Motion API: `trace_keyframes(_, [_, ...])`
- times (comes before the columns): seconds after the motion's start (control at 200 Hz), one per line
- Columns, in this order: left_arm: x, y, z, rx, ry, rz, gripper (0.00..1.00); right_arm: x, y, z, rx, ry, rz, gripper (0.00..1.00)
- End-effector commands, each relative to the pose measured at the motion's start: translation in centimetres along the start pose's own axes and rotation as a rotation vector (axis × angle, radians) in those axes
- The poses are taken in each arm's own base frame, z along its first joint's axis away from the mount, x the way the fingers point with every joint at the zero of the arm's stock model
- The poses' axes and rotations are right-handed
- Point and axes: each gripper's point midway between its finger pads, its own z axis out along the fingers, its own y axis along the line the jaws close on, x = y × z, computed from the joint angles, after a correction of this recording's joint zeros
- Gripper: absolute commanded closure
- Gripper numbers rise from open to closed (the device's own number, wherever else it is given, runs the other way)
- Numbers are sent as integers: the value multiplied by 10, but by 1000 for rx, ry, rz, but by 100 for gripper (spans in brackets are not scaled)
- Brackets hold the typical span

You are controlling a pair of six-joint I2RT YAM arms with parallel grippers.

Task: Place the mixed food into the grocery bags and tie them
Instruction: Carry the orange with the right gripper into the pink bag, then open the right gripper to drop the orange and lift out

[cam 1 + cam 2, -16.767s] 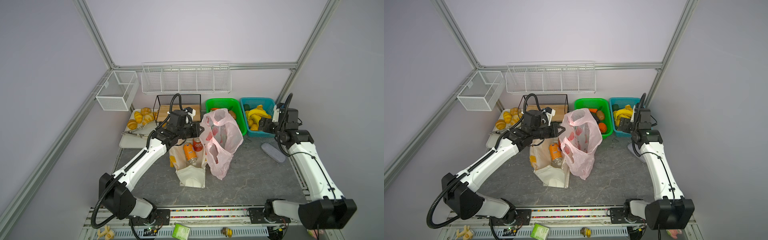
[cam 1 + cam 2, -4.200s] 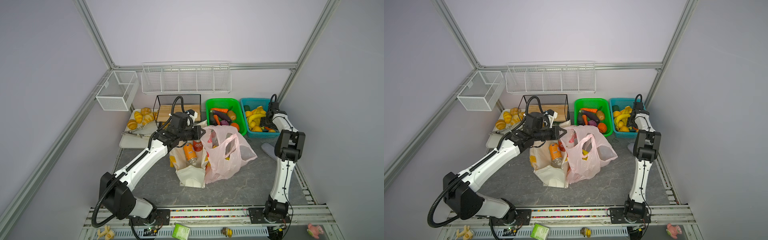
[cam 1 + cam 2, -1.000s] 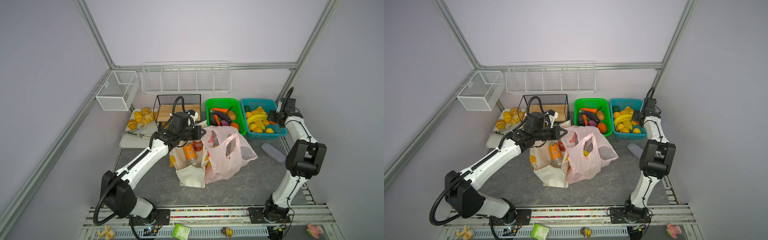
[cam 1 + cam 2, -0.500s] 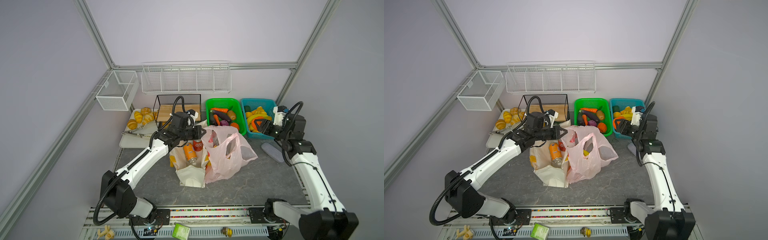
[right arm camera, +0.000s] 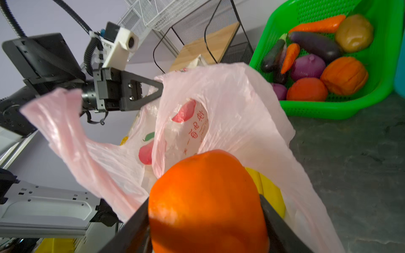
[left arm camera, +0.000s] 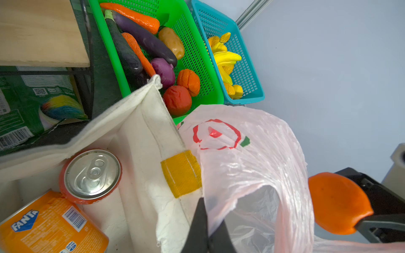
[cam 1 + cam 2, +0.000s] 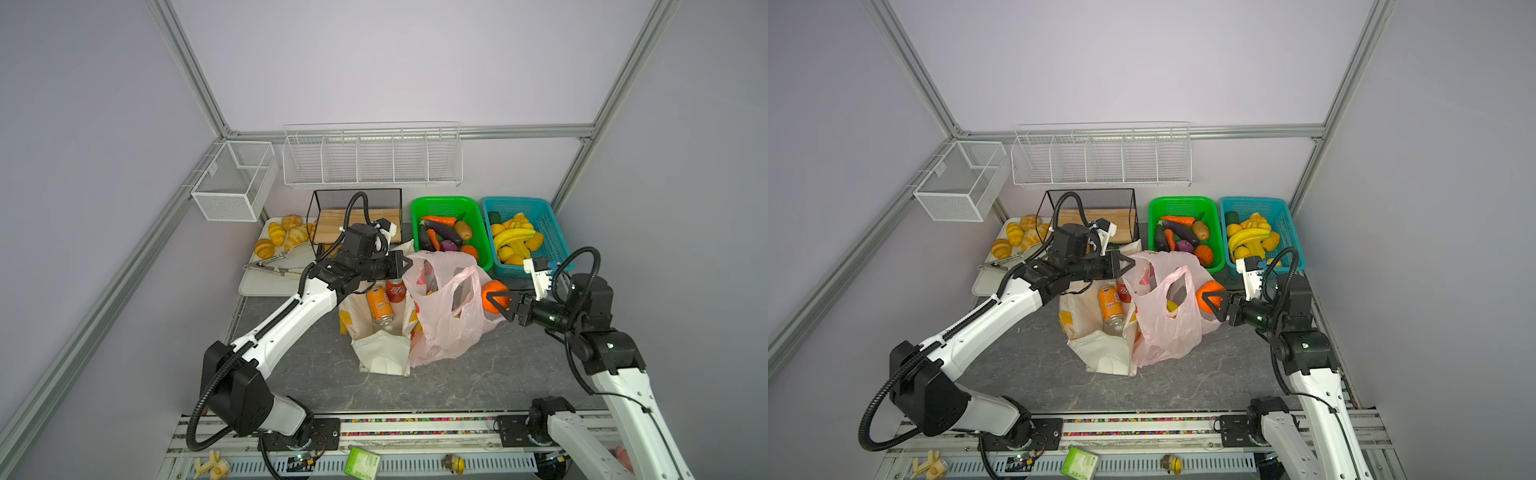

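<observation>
Left gripper (image 7: 404,266): shut on the pink bag (image 7: 444,320) rim, holding its mouth up.
Right gripper (image 7: 492,300): clamped on an orange (image 7: 495,287) beside that mouth.
Orange: seemingly light, firm, round (may roll); hold across its middle.
Pink bag: thin, limp; take by handles.

Both top views look steeply down over the whole desk (image 7: 457,382); both wrist views peer closely at the pink bag (image 6: 252,157).
</observation>
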Motion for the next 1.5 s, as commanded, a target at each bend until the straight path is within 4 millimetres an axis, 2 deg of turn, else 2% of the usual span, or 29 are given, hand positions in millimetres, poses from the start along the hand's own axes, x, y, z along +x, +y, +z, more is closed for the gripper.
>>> trace_keyframes(0.0, [-1,-3,2,8,2,-7,100,25,-1,6,-41,69,22,60])
trace_keyframes(0.225, [2,-5,5,15,11,-3,100,28,-21,41,22,104,-4,60])
trace_keyframes(0.25, [2,-5,5,13,14,-3,100,31,-16,47,6,124,-30,59])
trace_keyframes(0.295, [2,-5,5,12,16,-4,100,36,-18,57,22,149,-59,58])
trace_keyframes(0.48, [2,-6,5,15,16,-1,100,55,-31,90,121,268,-170,51])
trace_keyframes(0.64, [3,-6,5,14,17,0,100,63,-37,105,160,320,-195,43])
trace_keyframes(0.9, [4,-4,7,9,21,-1,100,55,-40,98,212,313,-220,21])
trace_keyframes(1.19, [4,-4,6,9,18,2,100,55,-41,84,248,319,-242,16])
trace_keyframes(1.21, [4,-4,6,8,18,2,100,44,-34,82,242,295,-254,16])
trace_keyframes(1.495, [4,-3,6,2,14,4,100,13,-11,62,219,193,-287,16])
